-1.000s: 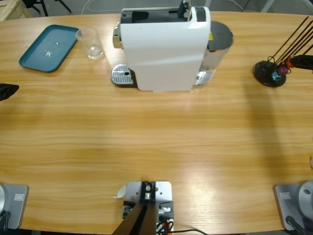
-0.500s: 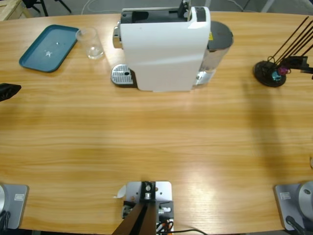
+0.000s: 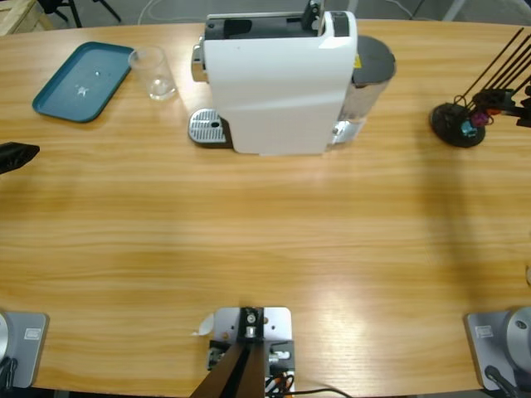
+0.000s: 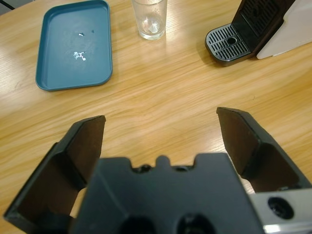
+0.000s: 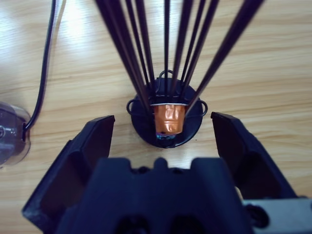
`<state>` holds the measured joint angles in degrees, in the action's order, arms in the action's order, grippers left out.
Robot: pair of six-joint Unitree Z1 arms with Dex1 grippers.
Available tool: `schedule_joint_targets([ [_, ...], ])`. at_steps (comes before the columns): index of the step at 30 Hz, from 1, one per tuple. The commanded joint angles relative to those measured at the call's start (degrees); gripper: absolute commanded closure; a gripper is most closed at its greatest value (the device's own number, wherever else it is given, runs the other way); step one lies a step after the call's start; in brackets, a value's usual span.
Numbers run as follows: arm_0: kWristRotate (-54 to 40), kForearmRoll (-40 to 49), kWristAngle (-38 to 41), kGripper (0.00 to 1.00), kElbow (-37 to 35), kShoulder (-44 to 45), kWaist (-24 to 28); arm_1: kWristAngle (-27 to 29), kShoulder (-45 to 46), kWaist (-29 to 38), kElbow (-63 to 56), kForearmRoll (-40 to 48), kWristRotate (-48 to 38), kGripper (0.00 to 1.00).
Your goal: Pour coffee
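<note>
a: where is the left gripper [image 4: 161,131] right now?

b: well above bare wood of the table [image 3: 265,240], its jaws spread wide with nothing between them. in the high view only its black tip [image 3: 17,155] shows at the left edge.

a: what lies ahead of its fingers?

b: a teal tray [image 4: 75,45] sits beyond the left finger [image 4: 83,146], well apart from it. a clear glass [image 4: 149,18] stands upright past the gap between the fingers, just beside the tray. beyond the right finger lies the round drip grate [image 4: 227,44] at the foot of the coffee machine [image 3: 278,79].

a: and the coffee?

b: i can't make out any liquid in the glass; the base looks clear, with only glints. so i can't tell where the coffee is.

a: the right gripper [image 5: 163,134]?

b: also wide apart, holding nothing. straight ahead between its fingers stands a black wire capsule holder [image 5: 165,119], with thin dark rods fanning upward from a round base. an orange capsule [image 5: 169,118] sits in it, centred in the gap and clear of both fingers.

a: anything else near that one?

b: a black cable [image 5: 46,63] runs beyond the left finger [image 5: 87,146] down to a clear rounded part [image 5: 12,131] at the frame's edge. in the high view the gripper [image 3: 521,112] is just beside the holder [image 3: 458,124], at the right edge.
</note>
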<state>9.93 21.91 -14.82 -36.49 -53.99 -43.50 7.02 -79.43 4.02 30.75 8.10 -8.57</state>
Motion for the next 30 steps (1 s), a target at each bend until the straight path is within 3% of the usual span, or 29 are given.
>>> schedule_joint_targets([
  [1, -0.5, -0.6, -0.4, 0.009, 1.5, -1.5, -0.4, 1.6, -2.1, -1.5, -1.8, 0.5, -1.1, 0.161],
  [9, -0.5, -0.6, -0.4, 0.009, 1.5, -1.5, -0.4, 0.8, -3.5, -1.7, -1.7, 1.0, -1.2, 0.166],
  [14, -0.5, -0.6, -0.4, 0.009, 1.5, -1.5, -0.4, 0.6, -4.0, -1.7, -1.5, 1.0, -1.2, 0.408],
  [15, -0.5, -0.6, -0.4, 0.009, 1.5, -1.5, -0.4, 0.5, -4.1, -1.8, -1.5, 1.0, -1.3, 0.42],
  [17, -0.5, -0.6, -0.4, 0.009, 1.5, -1.5, -0.4, 0.5, -4.3, -1.8, -1.4, 1.0, -1.4, 0.576],
  [19, -0.5, -0.6, -0.4, 0.009, 1.5, -1.5, -0.4, 0.6, -4.5, -1.9, -1.4, 1.0, -1.4, 0.586],
  [22, -0.5, -0.6, -0.4, 0.009, 1.5, -1.5, -0.4, 0.5, -4.6, -2.0, -1.4, 1.0, -1.5, 0.762],
  [25, -0.5, -0.6, -0.4, 0.009, 1.5, -1.6, -0.4, 0.5, -4.6, -2.0, -1.4, 1.0, -1.5, 0.795],
  [27, -0.5, -0.6, -0.4, 0.011, 1.5, -1.6, -0.4, 0.4, -4.6, -2.0, -1.5, 1.1, -1.5, 0.868],
  [30, -0.5, -0.6, -0.4, 0.013, 1.5, -1.6, -0.4, 0.2, -4.5, -2.0, -1.6, 1.2, -1.5, 0.874],
])
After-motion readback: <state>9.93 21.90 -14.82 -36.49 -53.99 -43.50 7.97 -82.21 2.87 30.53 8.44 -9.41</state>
